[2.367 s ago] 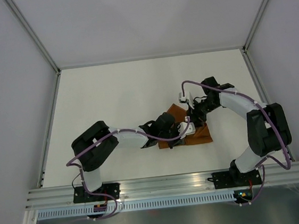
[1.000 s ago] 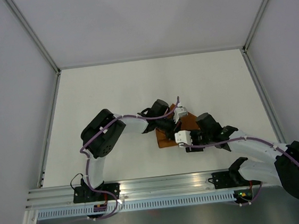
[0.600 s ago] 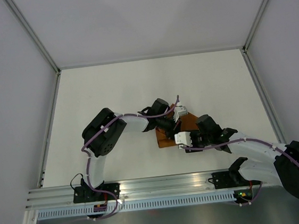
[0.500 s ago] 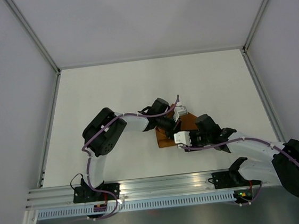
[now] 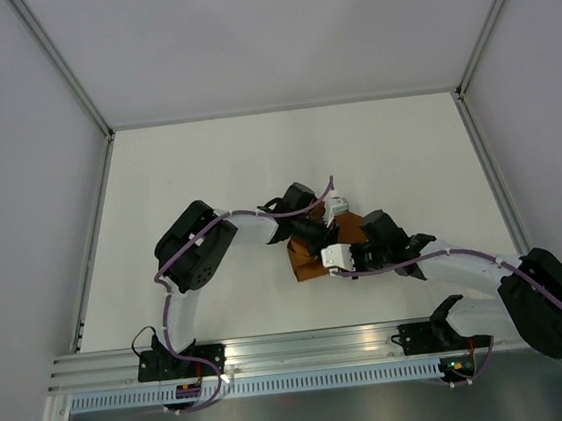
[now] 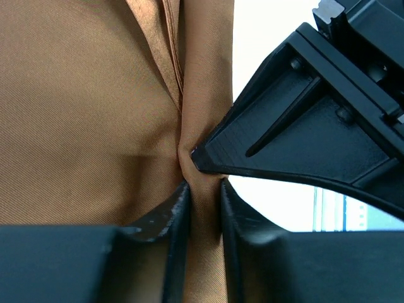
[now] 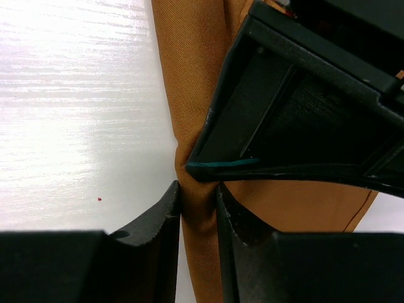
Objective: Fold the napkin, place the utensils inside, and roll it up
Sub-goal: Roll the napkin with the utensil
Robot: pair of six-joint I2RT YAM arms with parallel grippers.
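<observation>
The rust-orange napkin (image 5: 305,264) lies bunched at the table's middle, mostly covered by both grippers. My left gripper (image 5: 316,233) reaches in from the left. In the left wrist view it (image 6: 203,196) is shut on a narrow fold of the napkin (image 6: 88,107). My right gripper (image 5: 358,251) reaches in from the right. In the right wrist view it (image 7: 197,199) is shut on the same rolled edge of the napkin (image 7: 189,57). The two grippers meet tip to tip on that fold. The utensils are hidden or out of view.
The white table (image 5: 206,168) is bounded by grey walls and a metal rail (image 5: 316,348) along the near edge. In each wrist view the other gripper's black body crowds the frame, in the left wrist view (image 6: 315,139) and in the right wrist view (image 7: 303,113).
My right arm has swung from the napkin's far right side to its near side. Both grippers have since hardly moved, and the visible napkin has stayed about as wide.
</observation>
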